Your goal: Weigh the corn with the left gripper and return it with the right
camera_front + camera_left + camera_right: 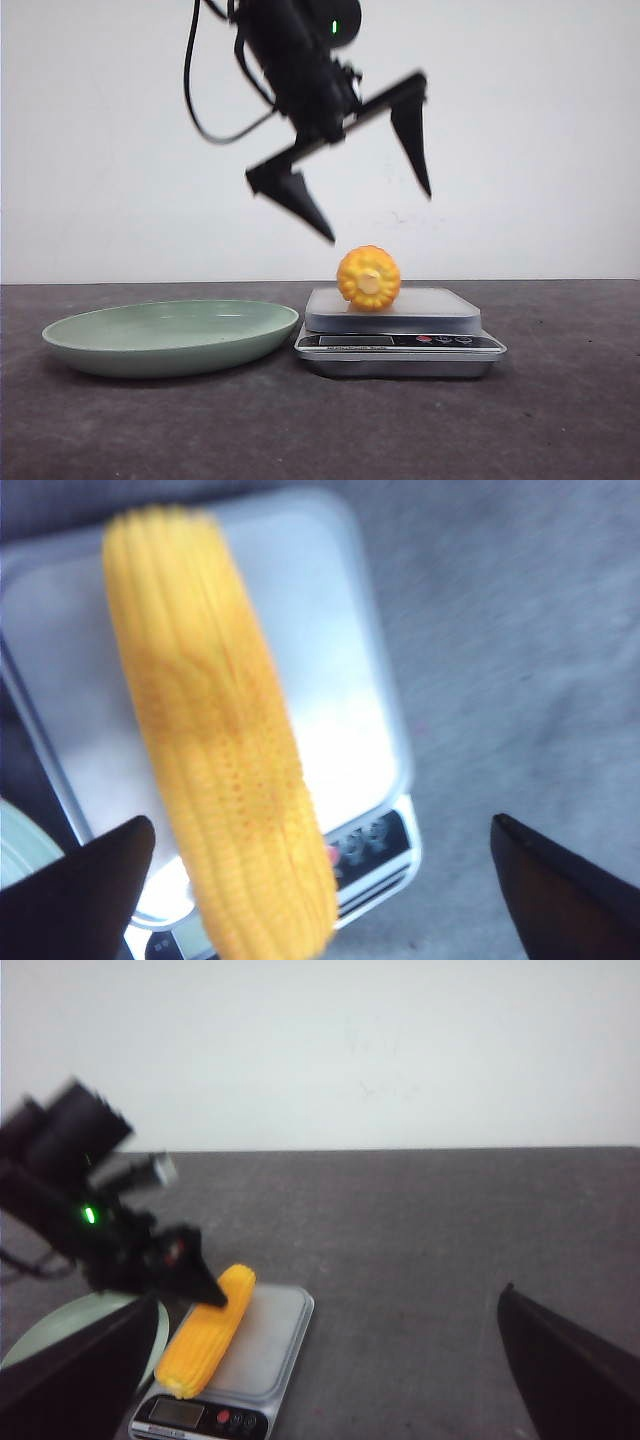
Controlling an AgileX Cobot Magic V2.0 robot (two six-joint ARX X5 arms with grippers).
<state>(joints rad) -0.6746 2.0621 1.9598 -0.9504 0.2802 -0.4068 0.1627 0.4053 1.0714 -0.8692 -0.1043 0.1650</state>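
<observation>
Corn (pixel 368 277) lies on scale (pixel 400 327), left gripper (pixel 378 188) above with jaws open and empty; looks stiff, light, roll-prone, so grab mid-cob across the ribs.

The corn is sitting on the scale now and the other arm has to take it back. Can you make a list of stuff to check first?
1. Corn lies on the scale platform: ok.
2. Left gripper is open, above the corn and not touching it: ok.
3. Left gripper is out of the way for the other arm: not ok, it hangs right over the corn.
4. Right gripper is open and empty: ok.
5. Green plate sits bare beside the scale: ok.
6. Scale shows a reading: cannot tell, the display is too small.
</observation>
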